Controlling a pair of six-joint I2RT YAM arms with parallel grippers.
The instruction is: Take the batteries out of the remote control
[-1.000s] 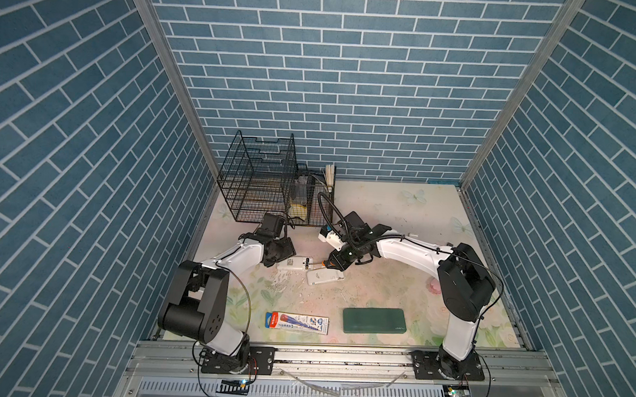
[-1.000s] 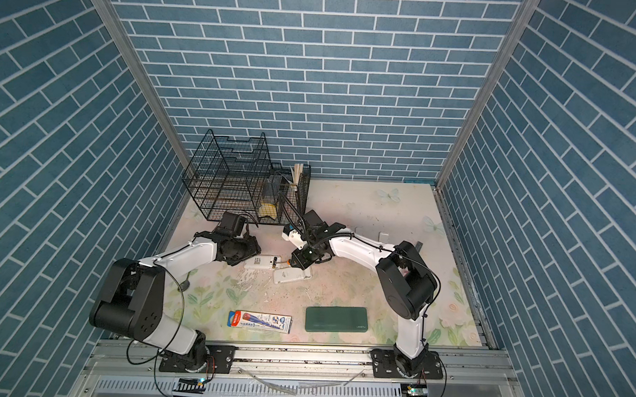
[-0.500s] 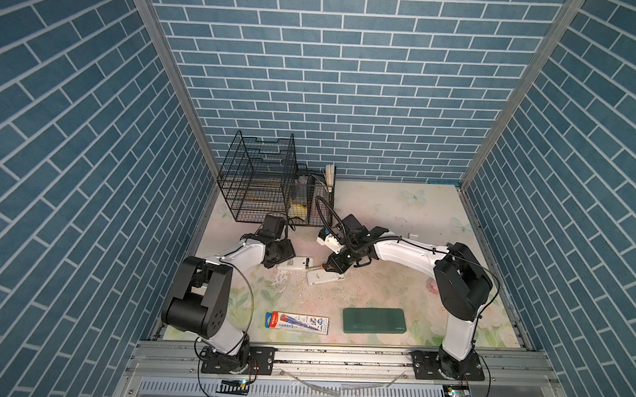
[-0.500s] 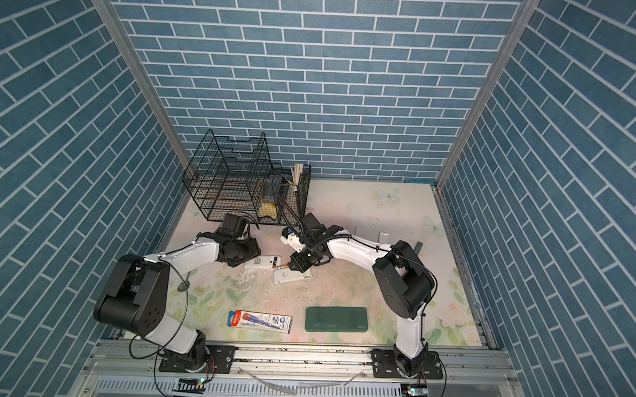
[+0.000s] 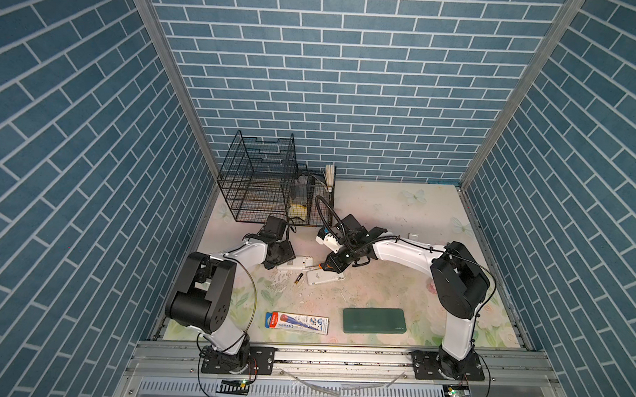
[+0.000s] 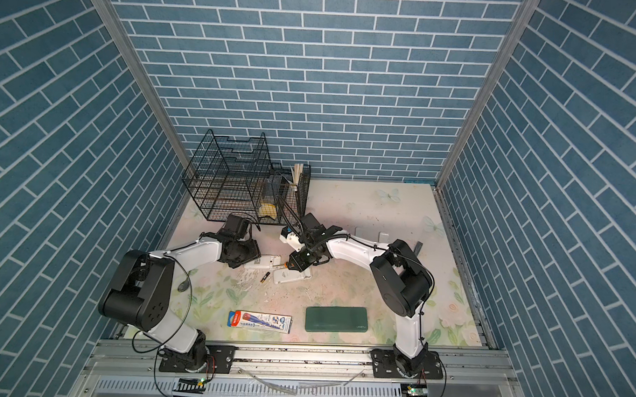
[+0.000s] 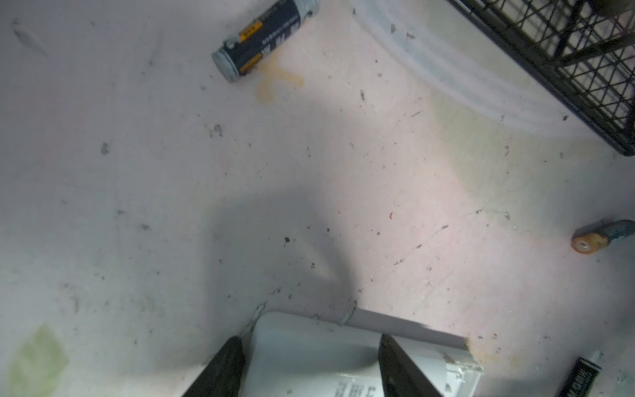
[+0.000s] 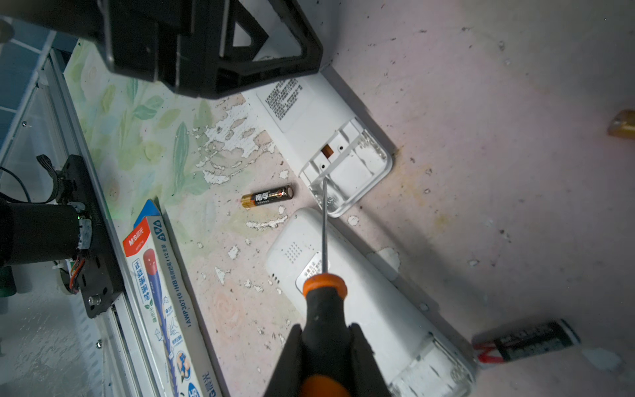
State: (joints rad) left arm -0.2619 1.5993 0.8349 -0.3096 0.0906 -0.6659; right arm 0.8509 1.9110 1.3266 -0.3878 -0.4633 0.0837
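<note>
— Right tool (image 5: 333, 264), in both top views: what is it doing?
— It is clamped on the screwdriver (image 5: 325, 267), low over the counter (image 5: 399, 216), with the shaft aimed at the remote control (image 5: 297, 262). The left tool (image 5: 283, 258) sits at the remote's other end. One battery (image 5: 298, 278) lies loose on the counter just in front of the remote, beside a second white handset (image 5: 324, 278).
— And the left wrist view?
— The left tool's fingers (image 7: 226, 367) stand either side of the remote's end. Whether they actually press on it, I cannot tell. Three more batteries lie well apart on the counter: one black and gold (image 7: 264, 37), and two at the frame's edge (image 7: 598, 237).
— The right wrist view?
— The screwdriver's tip rests at the rim of the open compartment (image 8: 347, 172). The compartment looks empty, just bare white slots. The loose battery lies near it.
— So how far along is the task?
— I judge the unloading all but done for this remote. What's left is probably lifting the screwdriver clear. I can't tell whether the second handset holds cells.
</note>
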